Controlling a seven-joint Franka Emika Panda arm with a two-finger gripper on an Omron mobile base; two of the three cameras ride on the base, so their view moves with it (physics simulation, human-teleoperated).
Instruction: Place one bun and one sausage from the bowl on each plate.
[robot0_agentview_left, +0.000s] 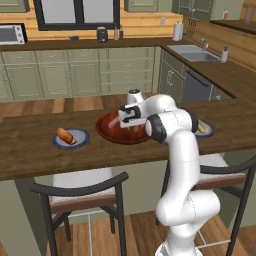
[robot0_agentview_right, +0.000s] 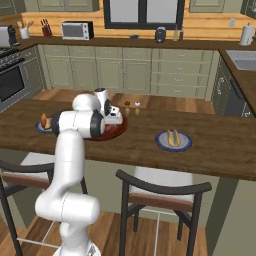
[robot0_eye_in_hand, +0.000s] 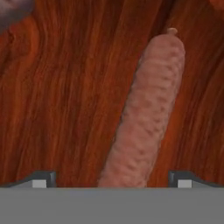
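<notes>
A pinkish-brown sausage (robot0_eye_in_hand: 148, 113) lies on the floor of the reddish wooden bowl (robot0_eye_in_hand: 65, 109), running away from the hand. My gripper (robot0_eye_in_hand: 113, 179) is open, and its two fingertips (robot0_eye_in_hand: 43, 177) stand on either side of the sausage's near end, not touching it. In the base views the hand reaches down into the bowl (robot0_agentview_left: 107, 131) (robot0_agentview_right: 119, 131) at mid-counter. The left plate (robot0_agentview_left: 79, 141) (robot0_agentview_right: 40, 128) carries a bun (robot0_agentview_left: 65, 135). The right plate (robot0_agentview_right: 182, 145) (robot0_agentview_left: 207, 132) holds a bun (robot0_agentview_right: 171, 137).
Two dark-framed stools (robot0_agentview_left: 82, 192) (robot0_agentview_right: 165, 192) stand against the counter's near edge (robot0_agentview_left: 75, 170). Small shakers (robot0_agentview_right: 127, 105) sit on the counter behind the bowl. Cabinets and a sink (robot0_agentview_left: 192, 52) are well beyond.
</notes>
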